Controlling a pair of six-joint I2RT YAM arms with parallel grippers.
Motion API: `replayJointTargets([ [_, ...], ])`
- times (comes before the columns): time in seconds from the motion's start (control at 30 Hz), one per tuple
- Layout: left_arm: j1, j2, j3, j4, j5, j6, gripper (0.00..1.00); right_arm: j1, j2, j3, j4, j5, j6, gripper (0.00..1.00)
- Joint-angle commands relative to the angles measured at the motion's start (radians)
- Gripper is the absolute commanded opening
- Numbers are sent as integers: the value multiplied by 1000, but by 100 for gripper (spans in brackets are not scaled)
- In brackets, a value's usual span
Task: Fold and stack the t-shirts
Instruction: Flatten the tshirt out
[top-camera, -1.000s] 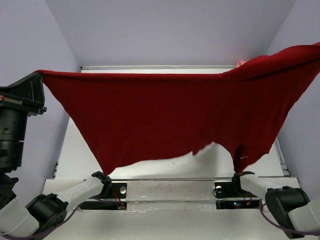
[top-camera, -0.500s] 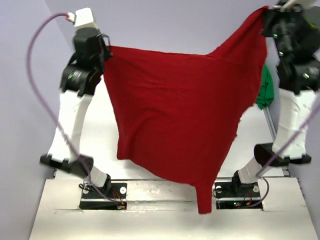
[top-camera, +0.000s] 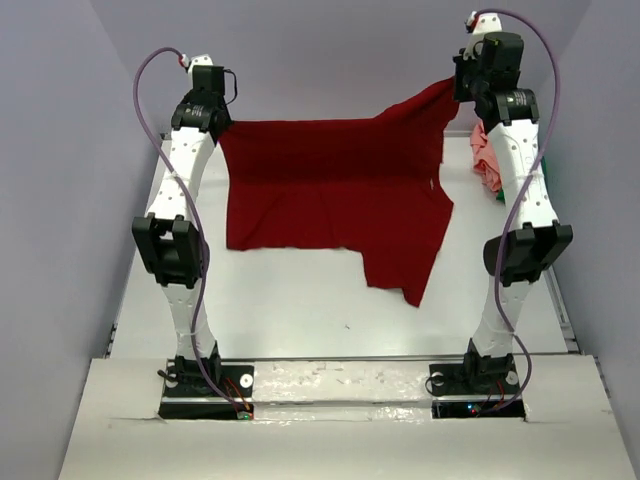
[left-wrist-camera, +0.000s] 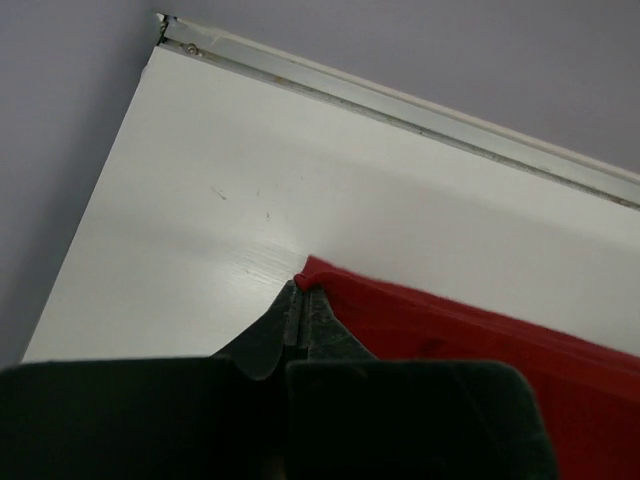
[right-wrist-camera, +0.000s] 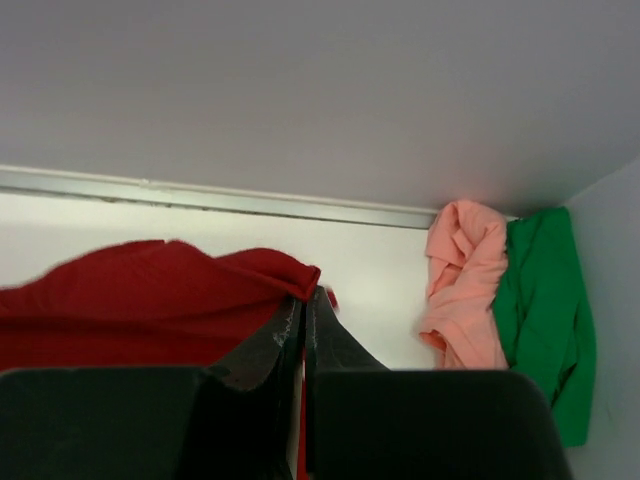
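Observation:
The dark red t-shirt (top-camera: 330, 195) is stretched across the far half of the white table (top-camera: 300, 300), its lower part lying on the surface. My left gripper (top-camera: 218, 127) is shut on its far left corner, the jaws pinching red cloth (left-wrist-camera: 330, 285) in the left wrist view. Higher up, my right gripper (top-camera: 460, 85) is shut on the far right corner (right-wrist-camera: 300, 275), lifted above the table. A sleeve or flap hangs toward the near right (top-camera: 405, 270). The pale pink t-shirt (right-wrist-camera: 465, 280) and the bright green t-shirt (right-wrist-camera: 540, 310) lie crumpled at the far right.
A metal rail (left-wrist-camera: 400, 105) runs along the table's far edge under the lilac back wall. Lilac side walls close in both sides. Both arm bases (top-camera: 205, 380) stand at the near edge, with purple cables looping up the arms.
Both arms have swung away from the camera to the far side, carrying the red t-shirt from hanging high in the air down onto the table. The pink t-shirt now shows.

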Motion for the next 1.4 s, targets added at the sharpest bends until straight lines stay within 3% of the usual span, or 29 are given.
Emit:
replayJointTargets([
  [0.0,47,63,115,52,2,40,0,-19,37,19,89,-39,-38,0],
  [0.3,62,161,155,68,85,28,0,-19,148,-8,109,-64,-28,0],
  [0.5,51,65,120,75,120,12,0,-19,79,24,84,-42,-26,0],
  [0.77,-25,-264,54,49,200,0,0,33,-295,-91,55,28,-45,0],
  [1.1,-222,-719,-110,3,122,-11,0,64,-743,-197,-11,6,-5,0],
  [1.37,-228,-1075,-124,-58,111,23,0,64,-903,-102,-117,-94,75,0],
])
